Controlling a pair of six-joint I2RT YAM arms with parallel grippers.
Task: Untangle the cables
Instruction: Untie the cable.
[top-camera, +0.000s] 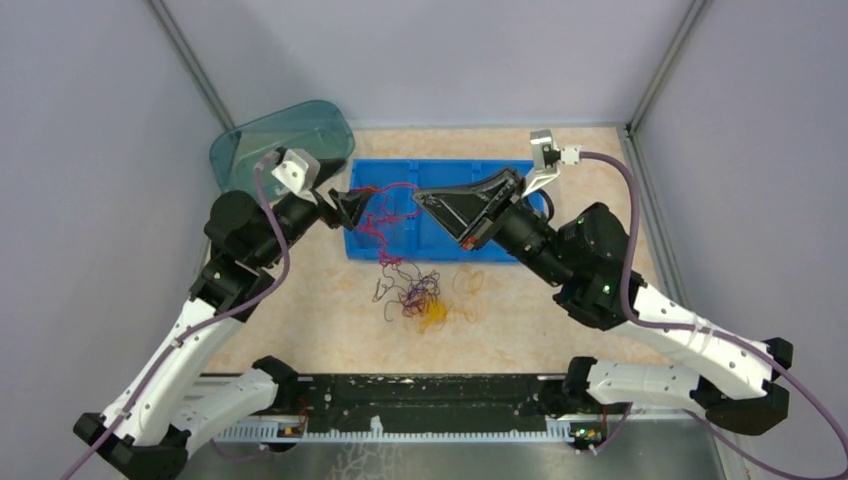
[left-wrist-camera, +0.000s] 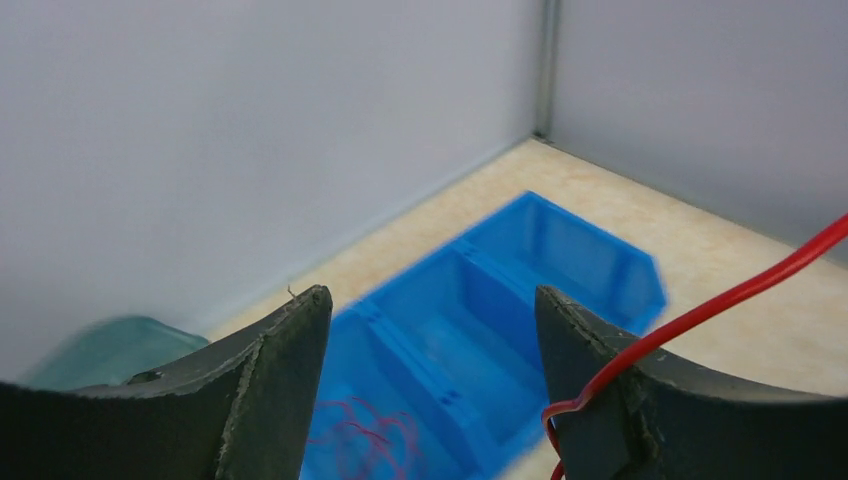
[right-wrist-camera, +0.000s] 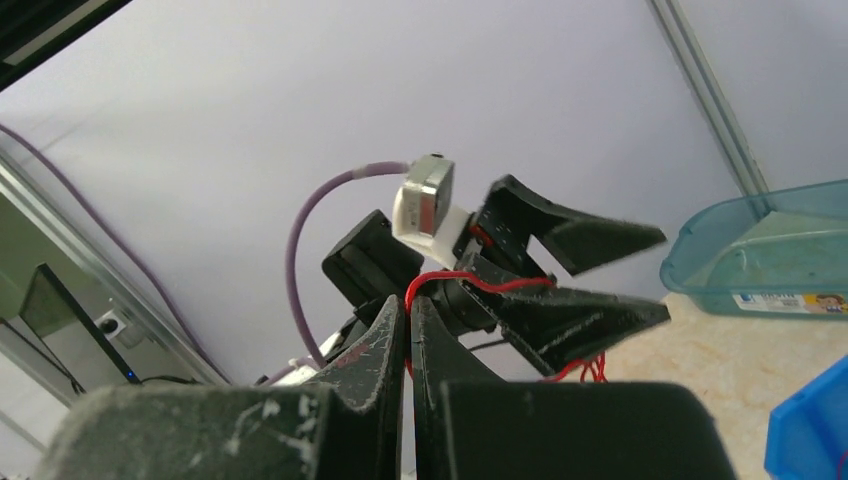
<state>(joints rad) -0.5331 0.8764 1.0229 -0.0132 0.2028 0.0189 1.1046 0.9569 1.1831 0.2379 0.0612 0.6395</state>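
I see the cables (top-camera: 415, 295), hair-thin curly wires in red, dark purple and yellow, knotted on the surface (top-camera: 560, 320) before the blue bin (top-camera: 450, 172). My right claw (right-wrist-camera: 410, 305) pinches a red cable (left-wrist-camera: 720, 305); my left claw (left-wrist-camera: 432, 300) gapes apart.

The thin, curly red, dark purple and yellow wires (top-camera: 418, 298) lie tangled near the middle of the tan table (top-camera: 300, 330). Some red strands stretch up off it.

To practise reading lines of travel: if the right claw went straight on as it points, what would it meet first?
Most likely the left claw, open just ahead, beyond the red cable strung between it and the right claw; exact depth is unclear.
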